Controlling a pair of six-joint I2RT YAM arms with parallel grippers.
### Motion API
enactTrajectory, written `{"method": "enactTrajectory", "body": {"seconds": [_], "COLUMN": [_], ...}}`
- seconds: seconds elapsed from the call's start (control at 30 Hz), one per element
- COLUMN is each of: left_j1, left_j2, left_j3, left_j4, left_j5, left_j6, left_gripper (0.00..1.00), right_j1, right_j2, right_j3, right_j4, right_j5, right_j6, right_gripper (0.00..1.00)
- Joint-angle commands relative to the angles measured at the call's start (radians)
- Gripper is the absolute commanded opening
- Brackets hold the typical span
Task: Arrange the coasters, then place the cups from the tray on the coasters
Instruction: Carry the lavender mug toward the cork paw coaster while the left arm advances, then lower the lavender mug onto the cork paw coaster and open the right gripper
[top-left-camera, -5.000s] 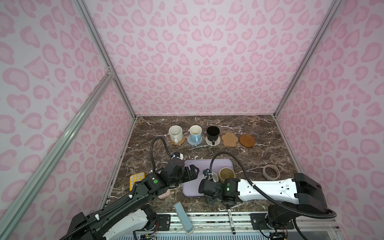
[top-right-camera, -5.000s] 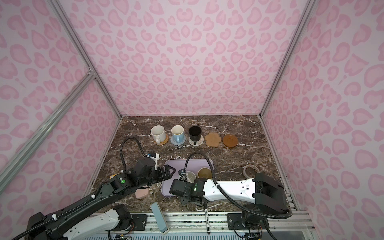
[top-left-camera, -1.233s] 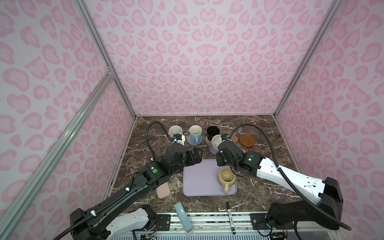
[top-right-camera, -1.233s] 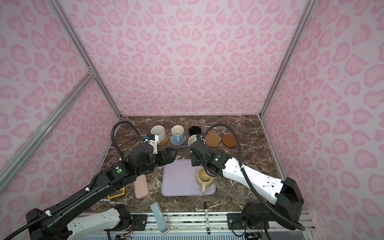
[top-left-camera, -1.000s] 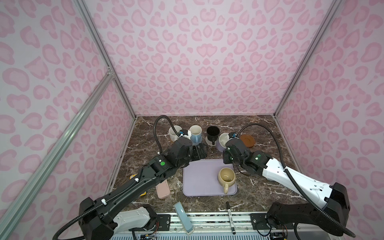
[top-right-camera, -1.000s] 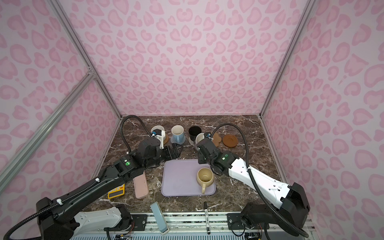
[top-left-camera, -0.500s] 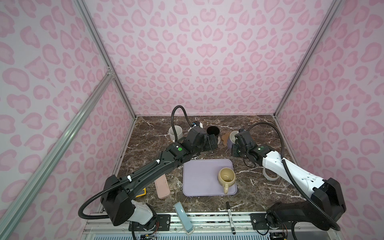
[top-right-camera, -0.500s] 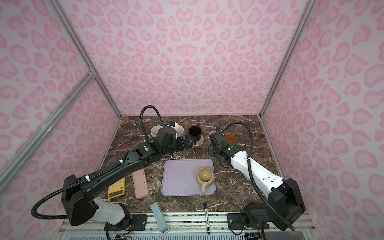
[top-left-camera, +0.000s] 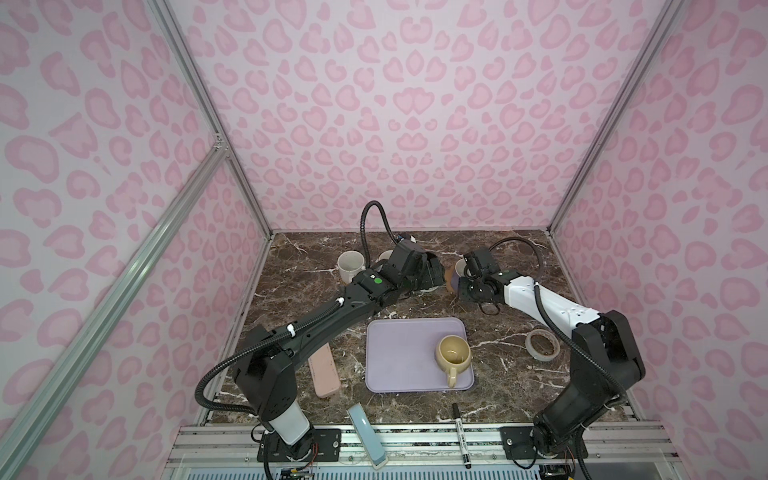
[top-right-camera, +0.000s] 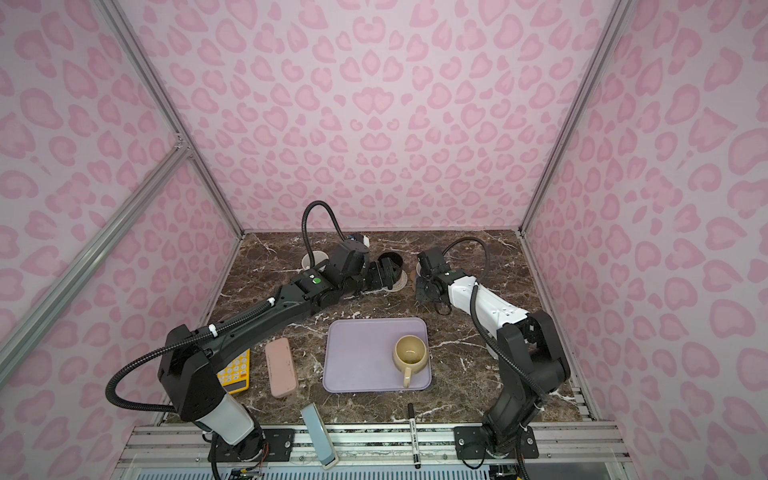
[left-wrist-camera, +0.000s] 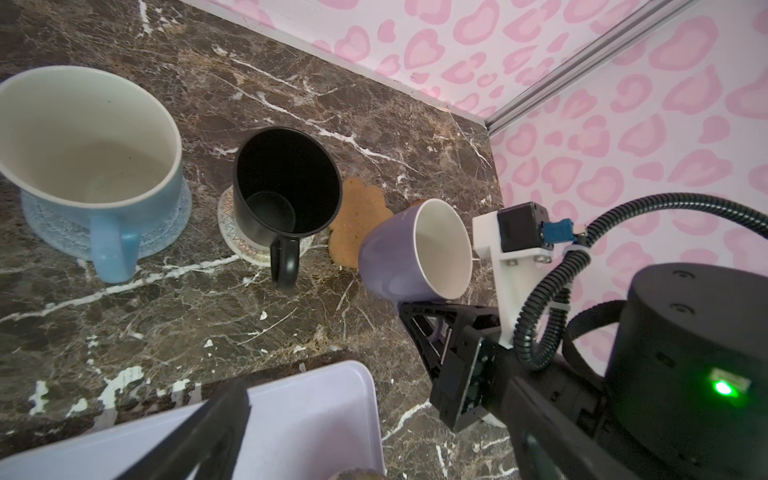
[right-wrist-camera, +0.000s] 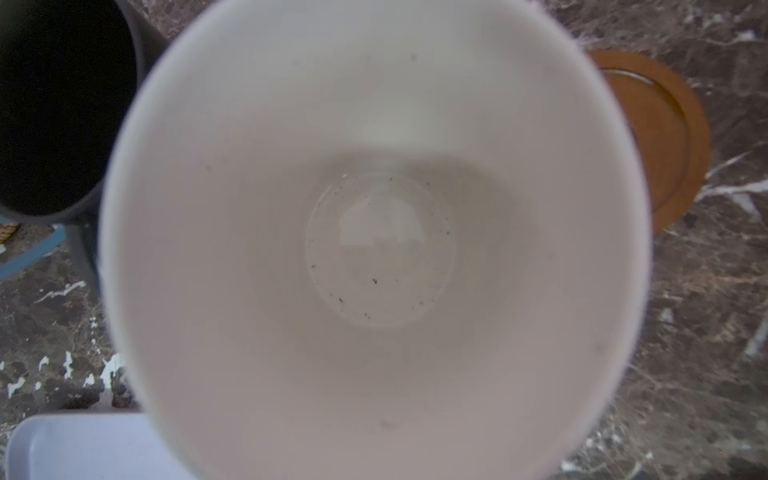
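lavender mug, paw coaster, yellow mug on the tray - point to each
lavender mug (left-wrist-camera: 390, 257): left wrist view, on its purple outer wall
paw-shaped coaster (left-wrist-camera: 358, 214): left wrist view, on its bare tan top
pale yellow mug (top-left-camera: 453, 355): in a top view, inside its bowl
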Motion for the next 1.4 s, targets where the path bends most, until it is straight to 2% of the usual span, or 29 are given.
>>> {"method": "enactTrajectory", "body": {"seconds": [0.0,0.53,0.73,1.37], "left_j1": [0.004,0.018,0.021,0.022], "left_j2": [0.028,0.105,0.107,0.1], "left_j3": [0.026,0.077,0.082,0.068], "left_j4": [0.027,0.045,0.048,0.046], "left_j5": [0.011,0.014,0.013,0.016], "left_j6": [0.005,0.024,0.022,0.011], "left_gripper": [0.97,0.97,0.97,0.97], "right_j1": [-0.011,-0.033,-0.032,-0.026], "right_j2": [0.052,0.257,0.26,0.289], "right_j3": [0.045,0.21,0.215,0.2], "right_j4": [0.049,0.043,0.025,0.006], "right_j5": [0.034,0.055,0.107,0.098], "right_j6": [-0.003,-0.02,-0.027,-0.043], "right_gripper": [0.0,0.0,0.0,0.0]}}
